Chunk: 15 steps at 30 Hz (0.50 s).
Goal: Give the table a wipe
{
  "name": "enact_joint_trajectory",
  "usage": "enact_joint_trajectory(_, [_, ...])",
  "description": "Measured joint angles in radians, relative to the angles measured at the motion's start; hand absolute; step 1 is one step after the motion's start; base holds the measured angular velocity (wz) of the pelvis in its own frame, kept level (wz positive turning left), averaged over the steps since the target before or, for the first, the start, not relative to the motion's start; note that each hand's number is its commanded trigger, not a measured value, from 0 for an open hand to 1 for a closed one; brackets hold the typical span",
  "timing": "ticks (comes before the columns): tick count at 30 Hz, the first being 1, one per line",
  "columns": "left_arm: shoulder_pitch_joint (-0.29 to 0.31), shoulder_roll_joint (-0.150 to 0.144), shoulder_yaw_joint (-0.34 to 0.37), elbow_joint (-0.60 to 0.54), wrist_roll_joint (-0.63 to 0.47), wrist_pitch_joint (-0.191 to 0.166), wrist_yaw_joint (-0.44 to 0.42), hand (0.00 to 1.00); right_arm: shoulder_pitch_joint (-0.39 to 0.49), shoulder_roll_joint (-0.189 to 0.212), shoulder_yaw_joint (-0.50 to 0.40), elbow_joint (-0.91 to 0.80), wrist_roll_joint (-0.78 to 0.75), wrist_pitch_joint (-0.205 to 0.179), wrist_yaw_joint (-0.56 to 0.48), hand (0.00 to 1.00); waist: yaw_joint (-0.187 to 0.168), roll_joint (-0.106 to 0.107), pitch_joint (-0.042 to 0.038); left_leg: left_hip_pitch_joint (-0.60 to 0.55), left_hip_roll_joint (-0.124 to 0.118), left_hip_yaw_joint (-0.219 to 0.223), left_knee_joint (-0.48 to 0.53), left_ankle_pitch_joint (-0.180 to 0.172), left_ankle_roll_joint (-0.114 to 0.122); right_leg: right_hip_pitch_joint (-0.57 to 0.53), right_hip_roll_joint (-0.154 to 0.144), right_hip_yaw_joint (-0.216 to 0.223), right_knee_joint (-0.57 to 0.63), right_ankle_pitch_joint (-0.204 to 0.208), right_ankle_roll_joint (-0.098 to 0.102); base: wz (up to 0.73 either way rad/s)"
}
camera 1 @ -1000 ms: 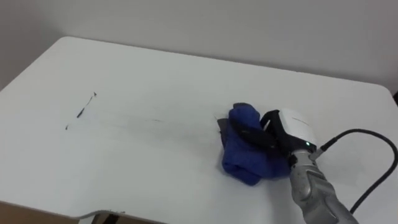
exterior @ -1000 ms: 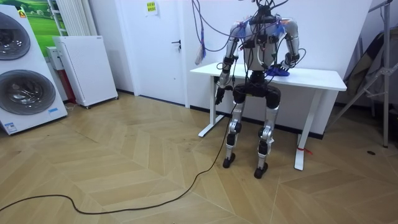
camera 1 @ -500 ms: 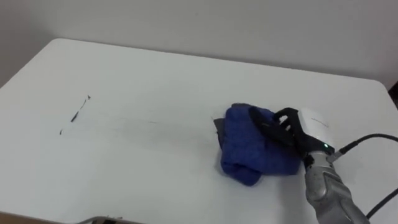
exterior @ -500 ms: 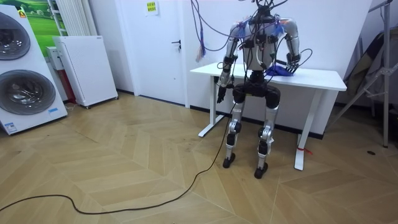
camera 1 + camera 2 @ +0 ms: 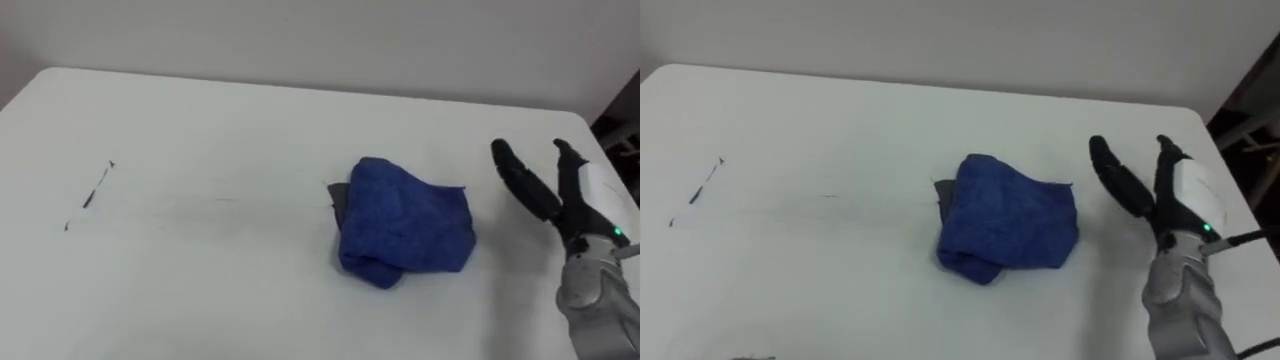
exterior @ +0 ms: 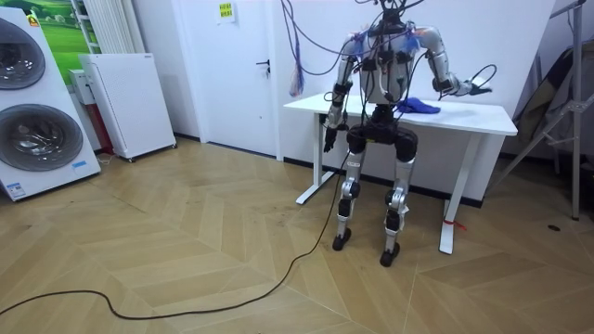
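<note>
Your right robot hand [image 5: 578, 205] hovers over the right end of the table [image 5: 200, 120], to the right of the blue cloth [image 5: 405, 222] and apart from it; its fingers [image 5: 520, 182] are straight and spread, holding nothing, with the white back of the hand turned to the right. The blue cloth lies on the table as a crumpled heap, a little right of the middle, with neither robot hand touching it; a dark grey patch [image 5: 338, 203] peeks out at its left edge, and you cannot tell what that is. Far to the left on the white top you have a short dark streak [image 5: 90, 188], well apart from the cloth; a faint line [image 5: 200, 200] runs from near it toward the cloth.

From the room view you can see the robot standing upright at the table's near long side, facing it, its back to the camera; its right arm reaches out toward the room view's right above the table top, while your left robot hand [image 6: 327, 141] hangs down beside its hip, off the table; washing machines [image 6: 32, 111] stand well away at the room view's left.
</note>
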Motion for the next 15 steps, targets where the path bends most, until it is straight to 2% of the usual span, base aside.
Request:
enact_joint_trajectory(2, [0.004, 0.004, 0.0, 0.0, -0.001, 0.0, 0.0, 0.0, 0.0, -0.014, -0.029, -0.028, 0.015, 0.003, -0.009, 0.0, -0.006, -0.006, 0.0026, 0.001, 0.0, 0.005, 0.001, 0.0, 0.0, -0.006, 0.0, 0.004, 0.0, 0.0, 0.0, -0.09])
enact_joint_trajectory(4, [0.01, 0.01, 0.002, -0.002, -0.01, 0.0, 0.0, 0.0, 0.002, -0.042, -0.049, -0.031, 0.03, 0.004, -0.021, 0.0, -0.023, -0.014, -0.0011, -0.003, 0.001, 0.008, 0.001, 0.0, 0.0, -0.013, 0.001, 0.01, 0.0, 0.0, 0.0, -0.08])
enact_joint_trajectory(6, [0.013, 0.021, 0.007, -0.003, -0.01, 0.001, 0.0, 0.0, 0.002, -0.05, -0.08, -0.034, 0.031, 0.011, -0.024, 0.0, -0.033, -0.016, -0.0029, -0.006, 0.001, 0.012, 0.0, 0.0, 0.0, -0.019, 0.001, 0.011, 0.002, 0.0, 0.0, -0.06])
enact_joint_trajectory(10, [0.016, 0.028, 0.068, -0.006, -0.011, 0.002, -0.002, 0.0, 0.002, -0.082, -0.174, -0.025, 0.071, 0.03, -0.043, 0.0, -0.048, -0.01, -0.0029, -0.006, 0.002, 0.023, -0.001, 0.0, 0.0, -0.032, 0.001, 0.013, 0.017, 0.0, 0.0, -0.09])
enact_joint_trajectory(13, [0.038, 0.04, 0.075, -0.007, -0.021, 0.001, -0.002, 0.0, 0.004, -0.091, -0.213, -0.01, 0.151, 0.027, -0.084, 0.0, -0.066, -0.007, -0.0026, -0.001, 0.004, 0.031, -0.001, 0.0, 0.0, -0.027, 0.002, 0.014, 0.015, 0.0, 0.0, -0.05])
enact_joint_trajectory(15, [0.052, 0.045, 0.077, -0.008, -0.019, 0.0, -0.003, 0.0, 0.015, -0.094, -0.242, 0.031, 0.209, 0.028, -0.102, 0.0, -0.073, -0.007, -0.0055, 0.0, 0.005, 0.032, -0.001, 0.0, 0.0, -0.027, 0.002, 0.014, 0.016, 0.0, 0.0, 0.0])
